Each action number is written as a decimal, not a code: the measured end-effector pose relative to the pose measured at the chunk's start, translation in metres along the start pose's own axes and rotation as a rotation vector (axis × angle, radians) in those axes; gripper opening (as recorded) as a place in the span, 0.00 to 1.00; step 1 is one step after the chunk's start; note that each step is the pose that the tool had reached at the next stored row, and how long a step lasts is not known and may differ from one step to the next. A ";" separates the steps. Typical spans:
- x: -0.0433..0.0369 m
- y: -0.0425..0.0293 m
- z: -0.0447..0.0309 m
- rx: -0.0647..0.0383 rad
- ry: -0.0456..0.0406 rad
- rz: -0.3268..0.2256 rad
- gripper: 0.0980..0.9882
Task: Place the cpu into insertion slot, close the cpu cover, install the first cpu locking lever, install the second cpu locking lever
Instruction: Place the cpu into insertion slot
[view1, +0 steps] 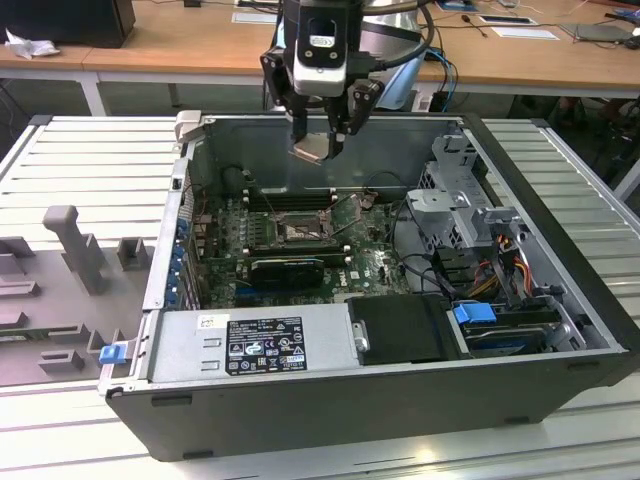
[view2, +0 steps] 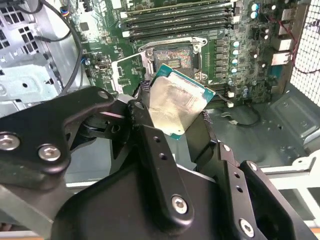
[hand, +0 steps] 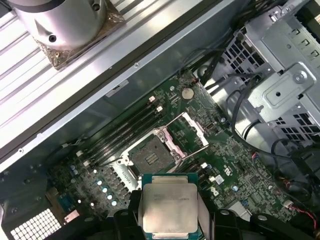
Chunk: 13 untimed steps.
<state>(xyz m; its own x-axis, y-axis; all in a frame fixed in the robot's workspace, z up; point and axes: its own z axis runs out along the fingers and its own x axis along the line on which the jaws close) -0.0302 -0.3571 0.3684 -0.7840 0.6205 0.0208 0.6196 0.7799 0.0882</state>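
Cpu (hand: 170, 207) carried above the uncovered insertion slot (hand: 150, 157)

The cpu is clamped by two opposite edges in the gripper (view1: 322, 130), presumably so that its underside is left free for seating. It is held well above the slot, toward the far wall of the case (view1: 420, 130). The cpu cover (hand: 187, 132) appears swung open. The arm is pointed straight down.
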 end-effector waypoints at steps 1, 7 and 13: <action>0.0000 0.0000 0.0000 0.000 -0.0013 0.014 0.48; 0.0000 0.0000 0.0002 -0.001 -0.0069 0.075 0.48; 0.0000 0.0000 0.0004 -0.002 -0.0111 0.120 0.48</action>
<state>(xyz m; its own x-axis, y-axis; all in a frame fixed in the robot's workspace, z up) -0.0302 -0.3571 0.3680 -0.7038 0.7101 0.0203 0.7087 0.7000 0.0877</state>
